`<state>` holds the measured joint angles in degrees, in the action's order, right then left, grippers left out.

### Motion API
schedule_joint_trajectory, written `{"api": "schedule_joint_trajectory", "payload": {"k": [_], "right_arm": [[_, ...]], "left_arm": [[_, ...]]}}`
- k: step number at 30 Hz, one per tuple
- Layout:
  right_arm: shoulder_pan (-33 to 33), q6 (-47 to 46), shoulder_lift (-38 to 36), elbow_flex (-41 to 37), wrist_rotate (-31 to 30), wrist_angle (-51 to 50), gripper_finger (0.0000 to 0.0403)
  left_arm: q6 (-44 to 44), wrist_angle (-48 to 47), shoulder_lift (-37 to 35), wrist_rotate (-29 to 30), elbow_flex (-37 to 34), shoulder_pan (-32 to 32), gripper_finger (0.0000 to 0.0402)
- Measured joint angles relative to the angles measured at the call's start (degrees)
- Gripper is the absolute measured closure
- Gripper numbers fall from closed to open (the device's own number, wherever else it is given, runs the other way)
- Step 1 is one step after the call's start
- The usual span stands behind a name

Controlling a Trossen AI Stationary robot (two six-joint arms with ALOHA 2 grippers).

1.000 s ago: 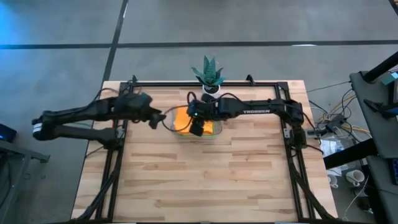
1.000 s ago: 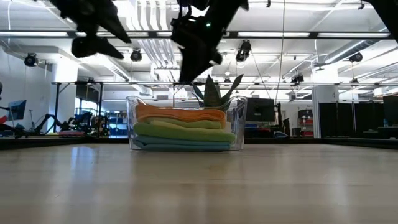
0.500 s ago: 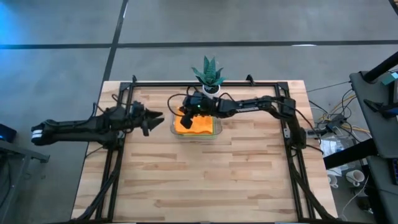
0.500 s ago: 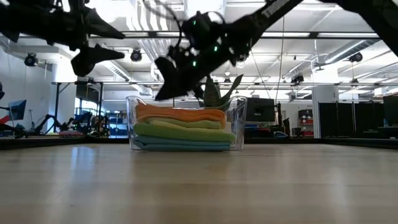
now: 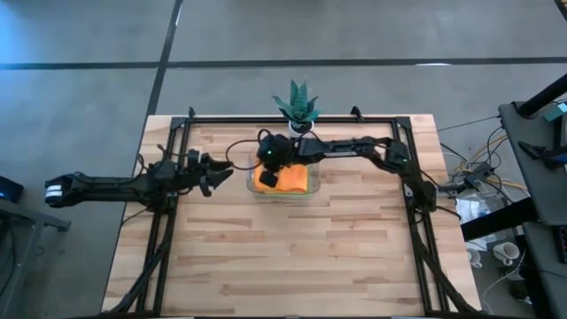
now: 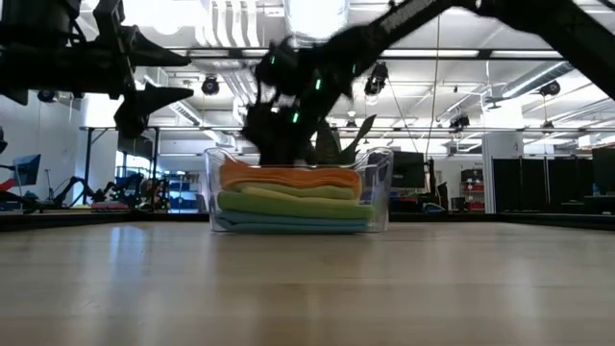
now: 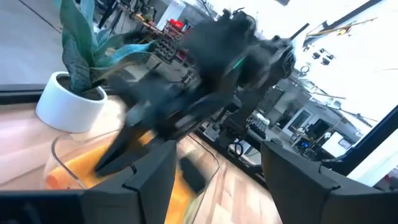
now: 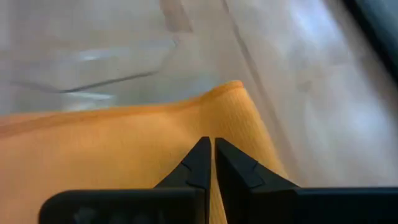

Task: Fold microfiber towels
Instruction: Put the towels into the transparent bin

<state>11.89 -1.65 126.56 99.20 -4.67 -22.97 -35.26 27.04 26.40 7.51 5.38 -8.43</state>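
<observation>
The wooden table [image 5: 292,257] spreads under me, framed by a black rail. At its far edge stands one potted plant [image 5: 297,105] in a white pot, just behind the one clear plastic tray [image 6: 377,192]; the tray's walls ring the towels on every side, so they are reached only from above.

In the tray lies one stack of microfiber towels. From table height I count the layers: the orange towel [image 6: 288,177] on top, a green towel [image 6: 288,203] under it, and a light blue towel [image 6: 288,222] at the bottom. How many cloths make up the green band I cannot tell.

My right arm stretches from the table's right side across to the tray, wrist bent down over its left part. My right gripper [image 8: 208,163] sits low on the orange towel, near one corner of it, fingers pressed together; whether any cloth is pinched between them I cannot tell.

My left arm lies nearly level, reaching in from the left. My left gripper [image 5: 215,167] hangs in the air just left of the tray, fingers spread apart and holding nothing.
</observation>
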Motion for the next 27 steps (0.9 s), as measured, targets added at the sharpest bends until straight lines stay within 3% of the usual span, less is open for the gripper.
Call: {"api": "schedule_joint_trajectory", "payload": {"k": [4, 7, 13, 19, 27], "right_arm": [[-1.42, 5.63, -8.67, 0.86, -2.13, -12.27, 0.0385], [-2.16, 6.24, -14.25, -2.9, -4.13, -18.07, 0.0385], [-0.81, 6.85, -22.9, -13.28, -5.21, -17.97, 0.0385], [0.99, 11.59, -19.82, -18.42, -6.1, -16.45, 0.0385], [1.12, 16.76, -14.14, -16.92, -9.0, -20.69, 0.0385]], "left_arm": [[2.4, 0.12, -0.85, -0.04, 0.19, 0.0, 0.0185], [5.29, -0.01, -1.54, -0.06, 0.17, 0.0, 0.0185], [11.66, -0.06, -1.69, 0.46, 0.12, -0.04, 0.0185], [15.1, -0.04, -0.97, 2.63, 0.12, -0.09, 0.0185], [18.86, -0.12, 0.04, 3.97, -0.01, -0.11, 0.0185]]}}
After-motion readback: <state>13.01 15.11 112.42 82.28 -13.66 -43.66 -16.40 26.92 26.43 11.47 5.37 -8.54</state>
